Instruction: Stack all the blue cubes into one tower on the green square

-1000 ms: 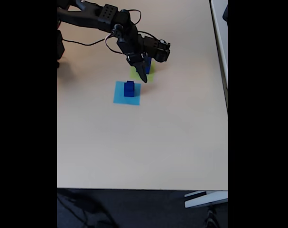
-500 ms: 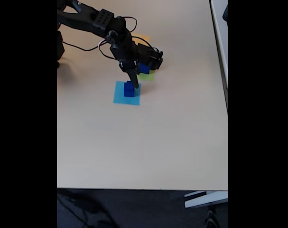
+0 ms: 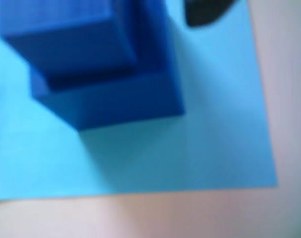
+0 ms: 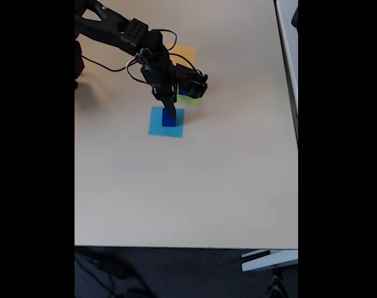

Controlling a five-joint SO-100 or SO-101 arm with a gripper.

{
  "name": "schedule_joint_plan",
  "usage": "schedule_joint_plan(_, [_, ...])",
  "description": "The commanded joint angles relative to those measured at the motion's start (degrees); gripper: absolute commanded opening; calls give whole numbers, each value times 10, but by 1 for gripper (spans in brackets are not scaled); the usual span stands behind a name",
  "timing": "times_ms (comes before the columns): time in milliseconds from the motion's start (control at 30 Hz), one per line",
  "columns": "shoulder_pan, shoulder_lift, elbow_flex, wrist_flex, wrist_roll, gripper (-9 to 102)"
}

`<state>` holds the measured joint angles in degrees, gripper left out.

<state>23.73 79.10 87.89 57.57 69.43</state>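
Over light-blue square [image 4: 166, 122], fingers [image 4: 171, 113] at blue cubes [image 3: 98, 69]

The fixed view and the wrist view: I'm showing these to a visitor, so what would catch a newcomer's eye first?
Most striking is the black arm reaching from the top left of the fixed view, its gripper down at the blue cubes on the light-blue square. The wrist view shows those cubes close up, a smaller one stacked on a larger. Behind the arm, a green square and an orange square peek out.

Fixed view high above table [image 4: 194, 186], wrist view close, both sharing light-blue square [image 3: 219, 139].
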Motion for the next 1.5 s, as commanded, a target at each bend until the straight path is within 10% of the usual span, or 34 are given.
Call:
schedule_joint_plan(0, [6,58,0,-11,-8,25])
schedule_joint_plan(1467, [-4,79,4,-7,-5,4])
